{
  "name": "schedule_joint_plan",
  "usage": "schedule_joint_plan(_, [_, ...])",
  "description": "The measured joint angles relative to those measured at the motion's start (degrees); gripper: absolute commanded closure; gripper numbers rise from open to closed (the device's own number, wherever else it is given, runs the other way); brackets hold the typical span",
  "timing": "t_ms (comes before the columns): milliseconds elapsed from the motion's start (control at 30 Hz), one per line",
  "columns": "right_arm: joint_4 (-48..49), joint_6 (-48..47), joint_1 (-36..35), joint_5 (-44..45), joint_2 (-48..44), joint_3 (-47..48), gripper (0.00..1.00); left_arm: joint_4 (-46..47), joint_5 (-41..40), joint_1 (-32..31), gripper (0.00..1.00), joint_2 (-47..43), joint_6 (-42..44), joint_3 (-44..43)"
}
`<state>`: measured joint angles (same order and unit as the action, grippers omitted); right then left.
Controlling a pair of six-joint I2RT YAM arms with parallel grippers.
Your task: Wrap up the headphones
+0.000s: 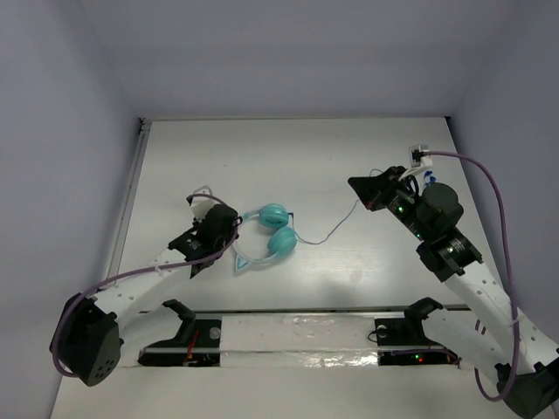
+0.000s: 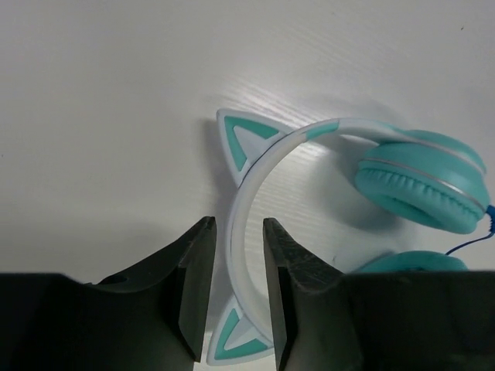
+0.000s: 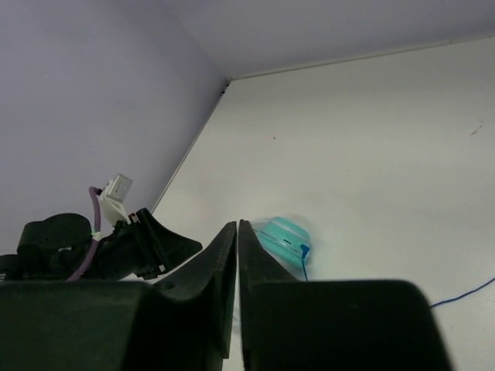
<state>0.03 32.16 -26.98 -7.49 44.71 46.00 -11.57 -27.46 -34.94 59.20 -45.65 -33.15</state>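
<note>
The teal headphones [image 1: 278, 229] lie flat on the white table left of centre, cat-ear headband toward my left arm. My left gripper [image 1: 236, 229] is open, its two jaws on either side of the pale headband [image 2: 249, 193] with small gaps on both sides. The ear cups [image 2: 421, 185] lie just beyond the jaws. The thin dark cord [image 1: 336, 225] runs right from the cups along the table toward my right gripper [image 1: 360, 192], which is raised above the table and shut, holding nothing. In the right wrist view the jaws [image 3: 237, 226] are closed, with a cup [image 3: 282, 236] and cord [image 3: 464, 294] beyond.
A small white connector box [image 1: 417, 154] with a thick purple cable [image 1: 493, 201] sits at the back right by my right arm. A metal rail [image 1: 131, 192] runs along the table's left edge. The arms' mounting strip [image 1: 297, 336] lies across the near edge.
</note>
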Motion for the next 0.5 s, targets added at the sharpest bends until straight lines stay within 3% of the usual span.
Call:
schedule_joint_plan(100, [0.1, 0.5, 0.0, -0.8, 1.2, 0.0, 0.69, -1.6, 0.0, -0.7, 0.67, 0.8, -1.9, 0.9])
schedule_joint_plan(167, [0.2, 0.7, 0.0, -1.4, 1.7, -0.1, 0.64, -1.5, 0.0, -0.7, 0.62, 2.7, -2.8, 0.9])
schedule_joint_plan(400, [0.4, 0.7, 0.0, -2.7, 1.8, -0.1, 0.63, 1.3, 1.2, -0.7, 0.62, 10.6, -3.3, 0.9])
schedule_joint_plan(500, [0.4, 0.7, 0.0, -3.0, 1.8, -0.1, 0.63, 3.2, 2.1, -0.7, 0.69, 13.3, -3.1, 0.9])
